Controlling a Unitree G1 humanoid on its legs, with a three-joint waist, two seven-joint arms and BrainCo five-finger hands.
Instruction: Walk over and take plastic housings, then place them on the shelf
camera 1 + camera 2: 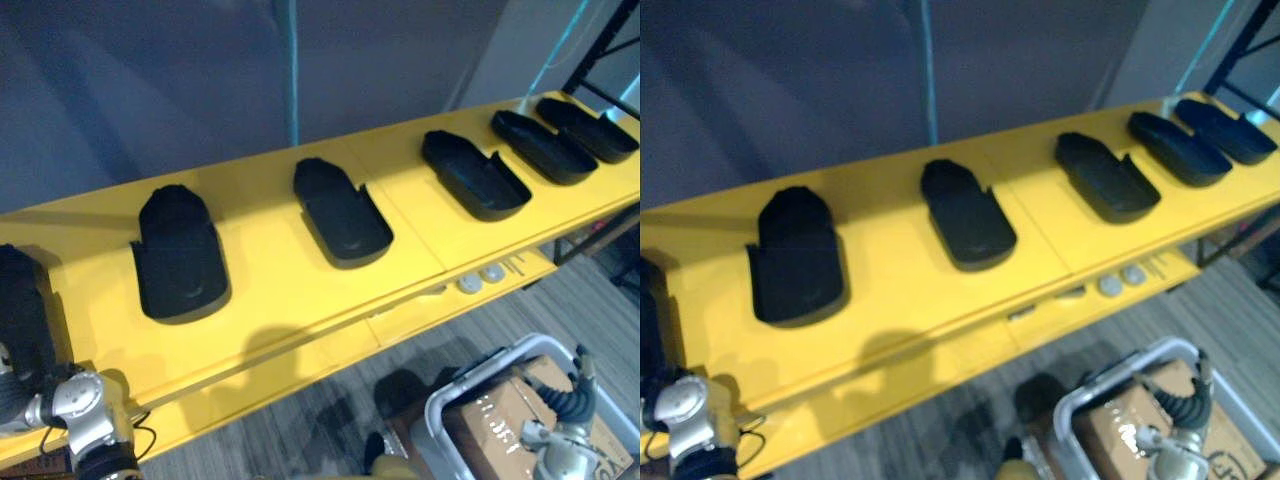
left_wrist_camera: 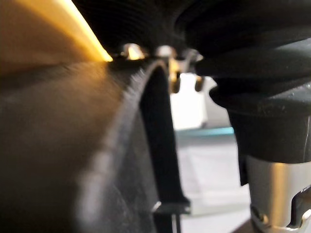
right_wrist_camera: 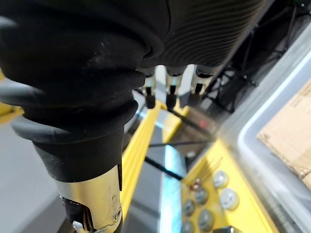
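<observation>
One long yellow shelf (image 1: 270, 290) carries five black housings (image 1: 180, 255) in a row, the two at the right end close together. At its left end, a sixth housing (image 2: 73, 145), left hand (image 2: 176, 81) fingers hooked over its rim. Right hand (image 3: 167, 93) hangs slack and empty above a bin (image 1: 433, 420).

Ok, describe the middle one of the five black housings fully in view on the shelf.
The middle housing is matte black plastic: a domed closed end at the back, and an open tray-like end with raised side walls toward the front edge. It lies flat on the yellow shelf, apart from its neighbours, with nothing else touching it.
</observation>
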